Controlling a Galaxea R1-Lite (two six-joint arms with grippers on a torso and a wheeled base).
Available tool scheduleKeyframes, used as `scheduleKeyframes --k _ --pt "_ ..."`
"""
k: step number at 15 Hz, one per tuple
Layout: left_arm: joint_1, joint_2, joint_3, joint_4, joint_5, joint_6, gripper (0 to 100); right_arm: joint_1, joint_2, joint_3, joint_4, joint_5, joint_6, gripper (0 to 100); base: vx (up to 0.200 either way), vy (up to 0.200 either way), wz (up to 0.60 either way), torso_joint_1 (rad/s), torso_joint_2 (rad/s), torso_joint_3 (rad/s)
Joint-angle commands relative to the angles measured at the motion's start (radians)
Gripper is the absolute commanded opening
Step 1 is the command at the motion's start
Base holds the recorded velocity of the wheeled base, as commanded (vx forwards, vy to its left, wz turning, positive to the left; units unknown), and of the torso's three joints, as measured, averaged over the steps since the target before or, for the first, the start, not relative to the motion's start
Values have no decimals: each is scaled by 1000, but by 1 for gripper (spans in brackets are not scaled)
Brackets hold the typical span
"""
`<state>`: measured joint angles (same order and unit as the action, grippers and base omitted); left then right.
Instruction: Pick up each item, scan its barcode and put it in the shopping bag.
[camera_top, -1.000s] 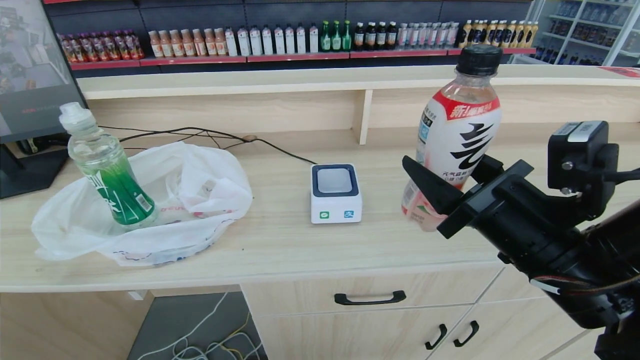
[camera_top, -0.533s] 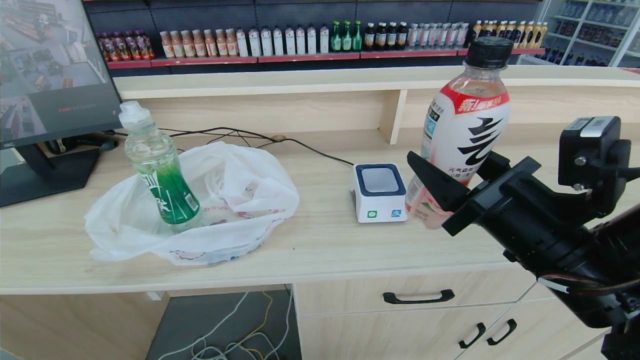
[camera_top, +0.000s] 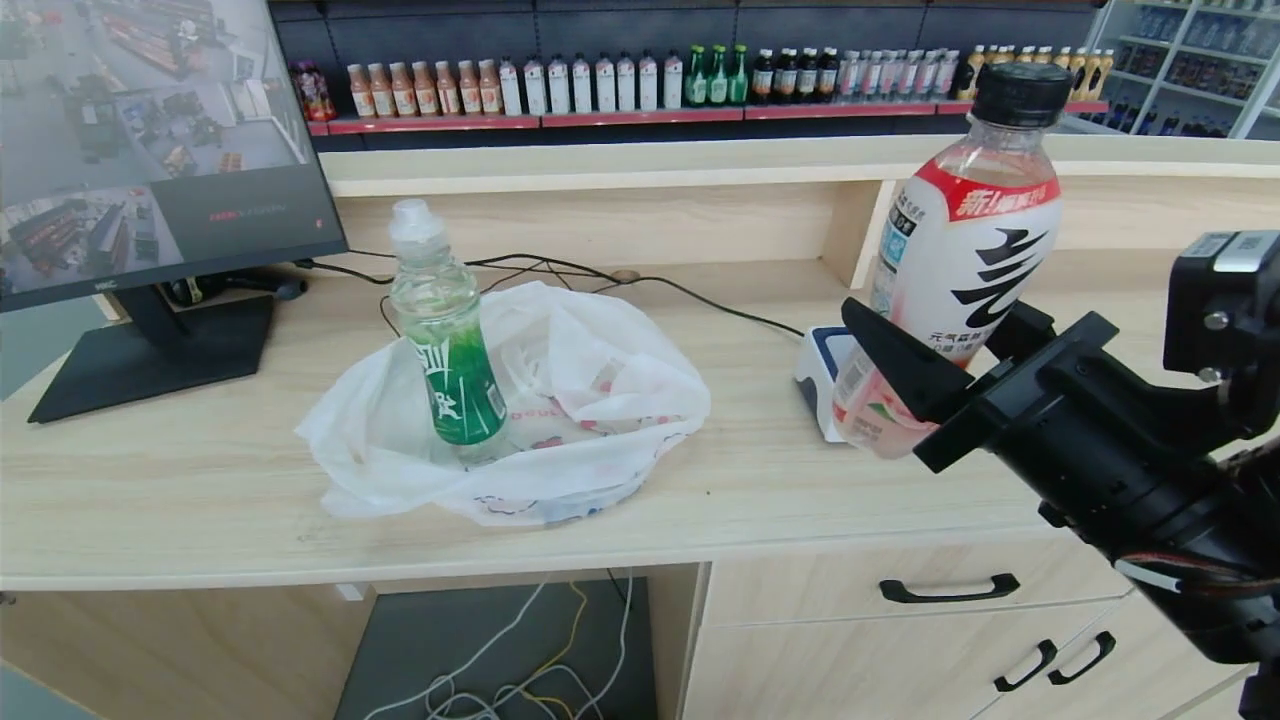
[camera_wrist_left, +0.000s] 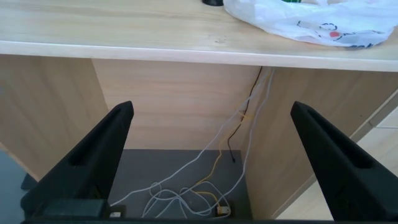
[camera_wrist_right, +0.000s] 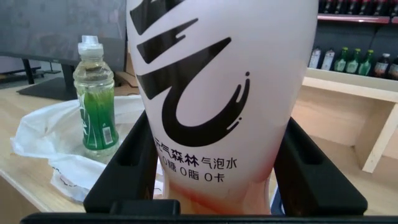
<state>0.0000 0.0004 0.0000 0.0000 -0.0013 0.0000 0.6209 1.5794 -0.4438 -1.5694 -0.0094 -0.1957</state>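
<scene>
The head camera looks from above, forward and down over the desk (camera_top: 180, 500) toward the far shelves (camera_top: 640, 115). The left wrist camera sits above desk level, in front of the desk edge, facing the cables (camera_wrist_left: 186, 199) underneath, with the bag (camera_wrist_left: 311, 22) rim just in sight. The right wrist camera sits close behind the white bottle (camera_wrist_right: 217, 106), looking across the desk. It shares the bag and green bottle (camera_wrist_right: 96, 99) with the head view.

White scanner box with blue-rimmed top (camera_top: 818, 385): mostly hidden behind pink-and-white plastic drink bottle with black cap (camera_top: 965, 260). Right wrist view: that bottle's cap and shoulders run off the edge.
</scene>
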Motion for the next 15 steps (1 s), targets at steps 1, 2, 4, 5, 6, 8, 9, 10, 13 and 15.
scheduleKeyframes --k 1,2,4,5,6,8,9,10,13,15 --pt "0 0 0 0 0 0 100 -58 -1 -4 -1 5 -28 0 0 0 0 0 0 0" --pt "0 0 0 0 1 0 100 -72 5 -12 -1 17 -48 0 0 0 0 0 0 0" --pt "0 0 0 0 0 0 100 -132 13 -12 -1 108 -131 0 0 0 0 0 0 0" --pt "0 0 0 0 1 0 100 -176 7 -10 -1 166 -180 0 0 0 0 0 0 0" --pt "0 0 0 0 0 0 100 -231 10 -4 -1 281 -307 0 0 0 0 0 0 0" --pt "0 0 0 0 0 0 100 -236 33 -9 -1 308 -387 0 0 0 0 0 0 0" --pt "0 0 0 0 1 0 100 -237 57 -4 -1 324 -487 0 0 0 0 0 0 0" --pt "0 0 0 0 0 0 100 -240 88 -21 -1 358 -554 0 0 0 0 0 0 0" --pt "0 0 0 0 1 0 100 -314 151 -144 -1 555 -748 0 0 0 0 0 0 0" --pt "0 0 0 0 1 0 100 -339 166 -157 -1 623 -804 0 0 0 0 0 0 0"
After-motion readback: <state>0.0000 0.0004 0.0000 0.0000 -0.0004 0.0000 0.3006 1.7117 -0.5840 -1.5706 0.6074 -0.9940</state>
